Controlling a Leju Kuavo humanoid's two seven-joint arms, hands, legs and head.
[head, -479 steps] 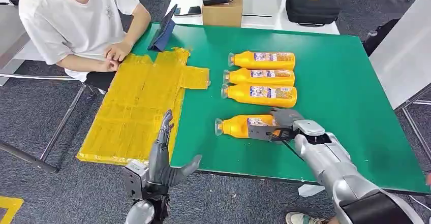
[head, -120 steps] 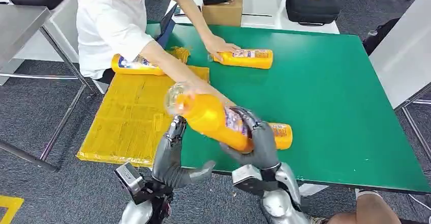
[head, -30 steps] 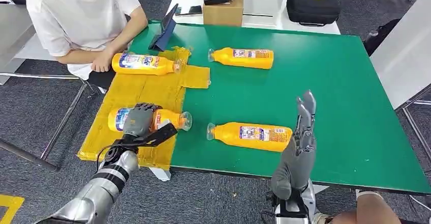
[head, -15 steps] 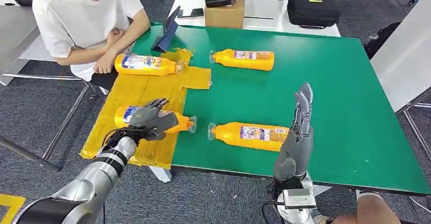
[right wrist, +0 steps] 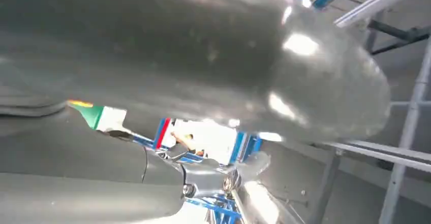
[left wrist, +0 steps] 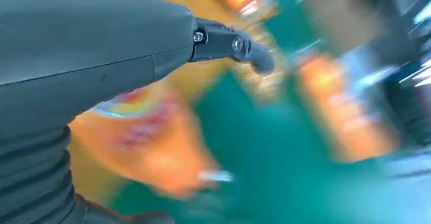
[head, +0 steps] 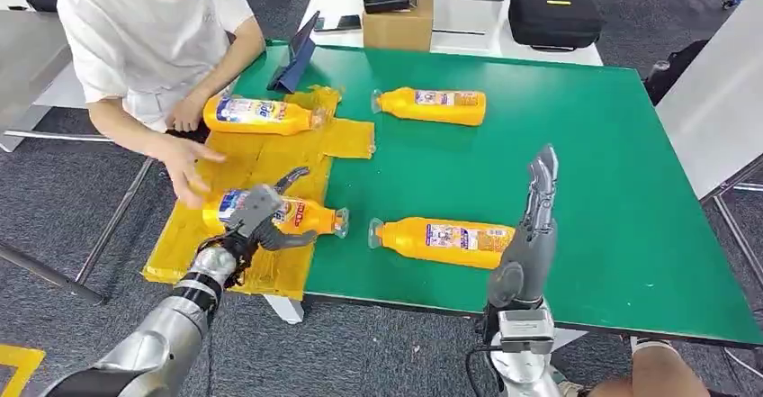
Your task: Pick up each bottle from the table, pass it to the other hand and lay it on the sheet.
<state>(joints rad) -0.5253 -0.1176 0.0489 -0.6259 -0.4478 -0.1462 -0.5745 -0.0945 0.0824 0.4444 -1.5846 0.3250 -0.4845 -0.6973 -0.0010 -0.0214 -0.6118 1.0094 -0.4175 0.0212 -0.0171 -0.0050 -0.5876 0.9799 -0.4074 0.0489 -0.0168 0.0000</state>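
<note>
The left robot hand (head: 259,212) lies over a bottle (head: 301,216) on the yellow sheet (head: 252,158), fingers spread; it seems to rest on the bottle rather than grip it, though the blurred left wrist view does not settle that. A person's hand (head: 184,167) hovers just beside it. A second bottle (head: 261,114) lies farther back on the sheet. Two more bottles lie on the green surface (head: 594,154): one near the front edge (head: 445,240), one toward the back (head: 432,105). The right robot hand (head: 531,230) stands upright beside the front bottle, fingers straight, holding nothing.
</note>
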